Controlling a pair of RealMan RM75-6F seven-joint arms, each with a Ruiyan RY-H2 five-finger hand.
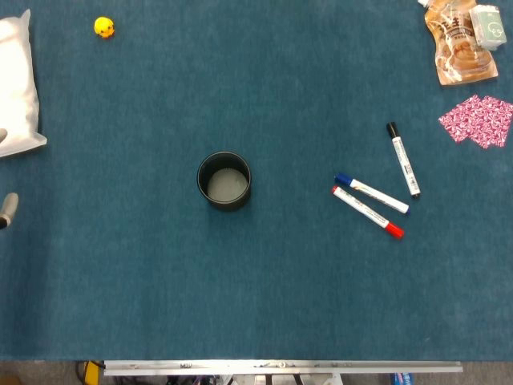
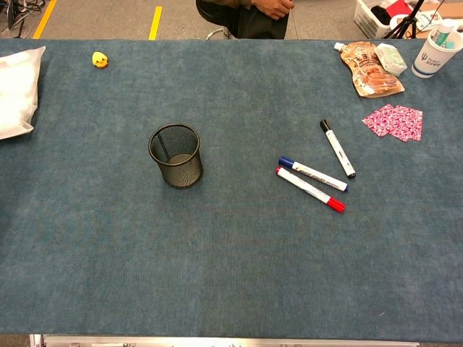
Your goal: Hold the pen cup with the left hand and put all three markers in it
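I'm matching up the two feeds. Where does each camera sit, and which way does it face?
Head view: high above, looking almost straight down at the table; only a grey tip at the left edge, perhaps the left hand.
Chest view: lower, at the near edge, tilted forward across the table; no arm or hand shows.
Both show the pen cup and three markers.

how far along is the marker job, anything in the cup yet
Nothing looks done yet. The pen cup stands upright, empty and unheld. The black marker, blue marker and red marker all lie on the table to its right. Only a sliver of the left hand shows at the head view's edge. Holding the cup and all three insertions remain.
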